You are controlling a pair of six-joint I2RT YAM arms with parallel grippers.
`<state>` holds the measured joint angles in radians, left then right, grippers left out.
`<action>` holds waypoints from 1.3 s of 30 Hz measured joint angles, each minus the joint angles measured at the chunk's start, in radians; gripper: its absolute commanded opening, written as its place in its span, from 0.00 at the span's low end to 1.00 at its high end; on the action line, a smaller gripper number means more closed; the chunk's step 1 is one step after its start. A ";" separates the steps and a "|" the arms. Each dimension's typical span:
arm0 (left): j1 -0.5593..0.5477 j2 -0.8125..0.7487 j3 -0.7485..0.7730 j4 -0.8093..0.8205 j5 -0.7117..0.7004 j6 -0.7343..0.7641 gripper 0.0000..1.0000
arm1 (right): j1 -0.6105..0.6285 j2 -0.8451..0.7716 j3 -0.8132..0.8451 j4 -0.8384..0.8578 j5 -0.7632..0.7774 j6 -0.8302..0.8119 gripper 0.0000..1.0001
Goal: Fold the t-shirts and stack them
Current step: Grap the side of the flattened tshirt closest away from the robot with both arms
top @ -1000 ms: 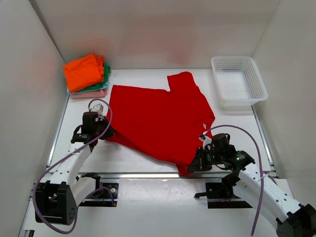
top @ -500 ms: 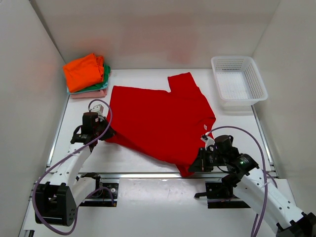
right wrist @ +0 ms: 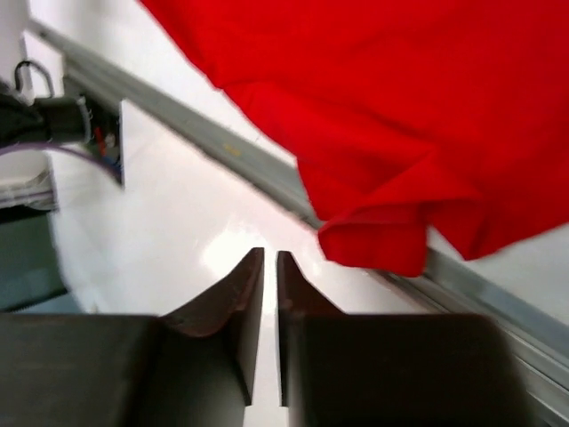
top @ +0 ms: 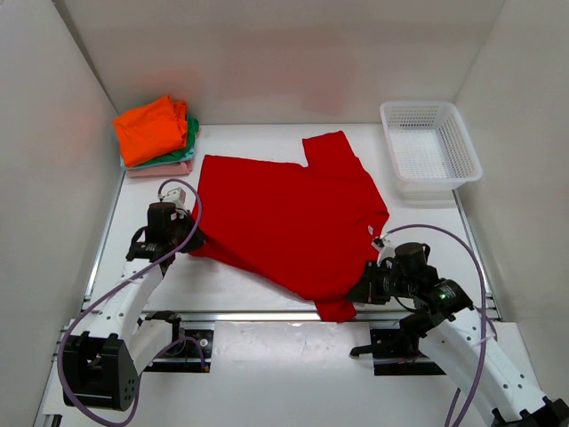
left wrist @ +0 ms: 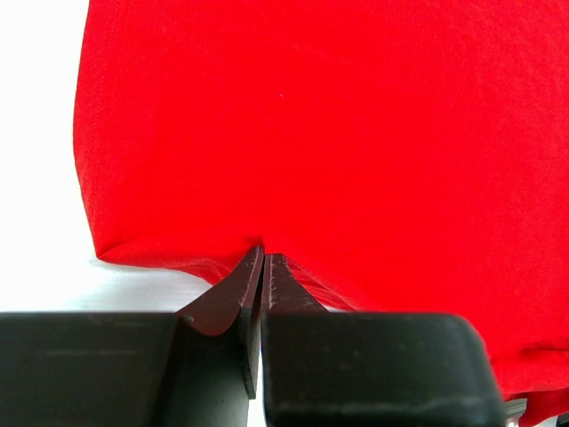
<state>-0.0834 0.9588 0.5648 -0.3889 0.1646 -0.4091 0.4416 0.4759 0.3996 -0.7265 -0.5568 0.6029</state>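
Pinching the hem of the red shirt [top: 284,213]: left claw [left wrist: 263,255], 9 o'clock. Right claw [right wrist: 269,258]: pressed nearly together, holding nothing, 5 o'clock.

Risk: a one-sided pull would likely bunch the spread cloth. Its corner drooping over the 6 o'clock rail [top: 249,315] may snag.

Count:
- Claws: two.
- Shirts: five. One red at centre; orange shirt [top: 149,127], green shirt, light blue shirt and pink shirt [top: 160,169] folded at 10 o'clock.
- Basket [top: 429,147]: one, 2 o'clock.

I'm driving a lab test cell. 3 plain white panels [top: 267,53] box in a white table [top: 240,280]. The left arm [top: 133,298] and right arm [top: 467,338] are bolted to black plates [top: 182,342] by a metal rail [top: 249,315] along the near edge, with purple cables [top: 89,311] looping off them. A plastic basket [top: 430,151] and a pile of folded shirts [top: 153,132] sit at the back as props.
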 measured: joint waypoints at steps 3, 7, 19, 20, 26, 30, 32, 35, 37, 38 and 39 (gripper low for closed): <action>0.000 -0.001 0.000 0.000 0.000 -0.001 0.12 | -0.014 -0.009 0.025 -0.038 0.052 -0.032 0.14; -0.002 -0.001 0.000 0.001 0.000 -0.003 0.12 | -0.025 -0.027 0.028 -0.086 0.098 -0.054 0.25; -0.011 -0.014 -0.017 0.009 0.000 -0.021 0.11 | 0.089 0.037 0.029 -0.115 0.282 0.056 0.42; -0.011 -0.014 -0.017 0.008 0.000 -0.022 0.11 | 0.102 0.055 0.029 -0.110 0.298 0.074 0.42; -0.011 -0.014 -0.017 0.014 0.000 -0.026 0.11 | 0.158 0.108 0.029 -0.063 0.344 0.133 0.46; -0.011 -0.014 -0.018 0.024 0.000 -0.026 0.10 | 0.175 0.131 0.026 -0.011 0.364 0.171 0.46; -0.011 -0.014 -0.018 0.026 0.000 -0.026 0.10 | 0.179 0.144 0.024 0.013 0.370 0.183 0.46; -0.011 -0.014 -0.020 0.029 0.000 -0.026 0.11 | 0.185 0.179 0.013 0.042 0.389 0.200 0.44; -0.011 -0.014 -0.021 0.031 0.000 -0.027 0.10 | 0.187 0.205 0.009 0.055 0.399 0.209 0.32; -0.011 -0.014 -0.021 0.031 0.000 -0.028 0.11 | 0.187 0.217 0.009 0.059 0.404 0.208 0.18; -0.011 -0.013 -0.021 0.031 0.000 -0.029 0.11 | 0.187 0.232 0.009 0.062 0.411 0.208 0.09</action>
<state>-0.0948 0.9455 0.5442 -0.3576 0.1646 -0.4377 0.6289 0.7078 0.4084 -0.6643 -0.1459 0.8108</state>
